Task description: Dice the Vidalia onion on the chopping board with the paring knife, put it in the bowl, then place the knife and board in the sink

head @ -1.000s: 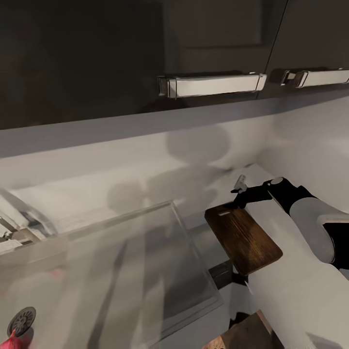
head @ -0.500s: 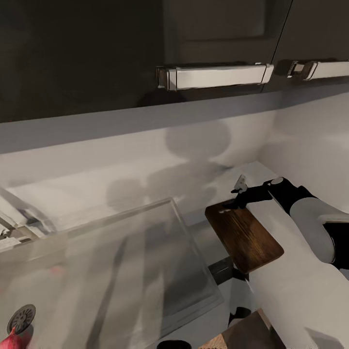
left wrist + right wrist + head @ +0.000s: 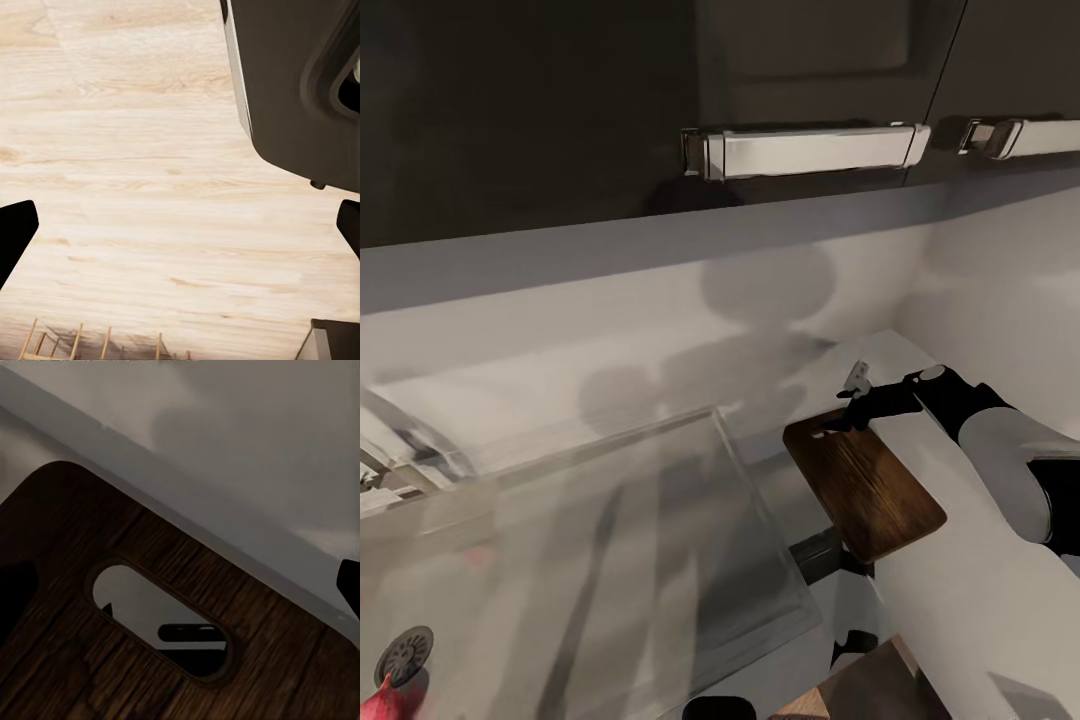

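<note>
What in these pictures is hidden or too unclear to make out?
- Vidalia onion: head view, cut off by the picture's bottom corner; only a red sliver shows.
- Chopping board: head view, its far end is partly covered by the black right gripper.
- Right gripper: head view, too small and dark to judge whether it grips the board.
- Left gripper: left wrist view, fingertips cut off at both edges, over the wood floor.

Grained dark wood chopping board (image 3: 865, 491), matt grey countertop (image 3: 960, 590)
</note>
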Controlling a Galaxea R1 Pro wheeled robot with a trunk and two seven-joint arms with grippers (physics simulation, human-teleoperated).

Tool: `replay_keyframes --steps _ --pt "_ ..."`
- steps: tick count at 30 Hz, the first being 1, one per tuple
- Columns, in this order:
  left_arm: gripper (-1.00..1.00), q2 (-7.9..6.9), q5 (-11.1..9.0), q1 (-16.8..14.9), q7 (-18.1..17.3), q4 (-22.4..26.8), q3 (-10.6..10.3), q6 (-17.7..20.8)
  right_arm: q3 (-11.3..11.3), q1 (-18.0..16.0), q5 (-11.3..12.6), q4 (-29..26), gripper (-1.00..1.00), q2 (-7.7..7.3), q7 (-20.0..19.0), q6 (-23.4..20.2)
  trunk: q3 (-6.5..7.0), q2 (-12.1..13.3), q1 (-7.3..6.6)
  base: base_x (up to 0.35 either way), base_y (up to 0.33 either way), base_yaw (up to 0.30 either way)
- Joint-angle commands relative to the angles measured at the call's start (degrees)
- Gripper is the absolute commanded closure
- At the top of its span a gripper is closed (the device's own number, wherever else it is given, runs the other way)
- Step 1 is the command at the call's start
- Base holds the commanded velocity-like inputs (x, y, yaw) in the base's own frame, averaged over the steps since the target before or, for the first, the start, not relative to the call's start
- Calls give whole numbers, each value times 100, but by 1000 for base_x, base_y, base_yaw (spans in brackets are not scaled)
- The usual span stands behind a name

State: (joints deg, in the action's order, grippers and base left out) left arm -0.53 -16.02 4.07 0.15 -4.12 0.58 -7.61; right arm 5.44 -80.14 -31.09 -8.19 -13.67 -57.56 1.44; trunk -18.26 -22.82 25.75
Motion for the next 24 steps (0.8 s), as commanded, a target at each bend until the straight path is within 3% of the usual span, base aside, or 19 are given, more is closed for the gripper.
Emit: replay_keyframes --steps 1,24 --pt "-100 0 -15 -3 2 -10 4 -30 45 -3 15 -6 -100 -3 -9 14 -8 -9 3 0 0 0" --pt "-100 7 -15 -1 2 -10 6 -30 45 -4 15 -8 -100 -4 -10 14 -8 -9 3 1 -1 0"
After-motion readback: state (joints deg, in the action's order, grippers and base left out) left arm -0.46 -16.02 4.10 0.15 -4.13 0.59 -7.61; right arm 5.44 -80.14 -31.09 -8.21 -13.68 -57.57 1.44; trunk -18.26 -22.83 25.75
